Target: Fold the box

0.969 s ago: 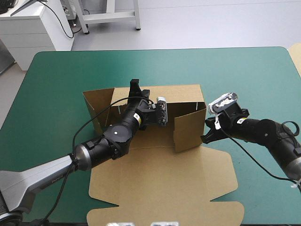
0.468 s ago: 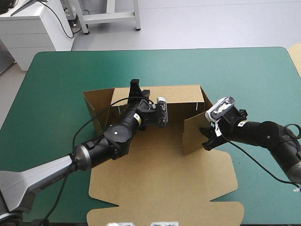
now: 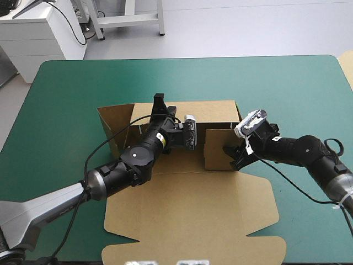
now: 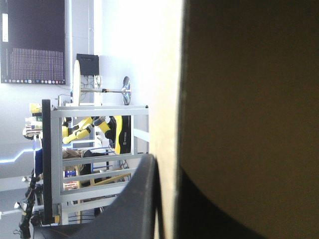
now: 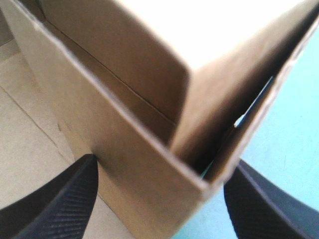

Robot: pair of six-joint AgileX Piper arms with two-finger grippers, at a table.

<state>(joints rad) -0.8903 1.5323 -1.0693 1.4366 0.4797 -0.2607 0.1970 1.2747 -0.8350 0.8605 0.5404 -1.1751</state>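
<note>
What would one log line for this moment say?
left claw: shut on box back wall | right claw: open, straddling raised right side flap | front panel: flat on table

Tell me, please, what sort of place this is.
Probably a robotics lab or test bench, not a home. A teal-green table holds one brown box, partly folded; the left gripper clamps its far wall while the right gripper stands open at a side wall.
</note>
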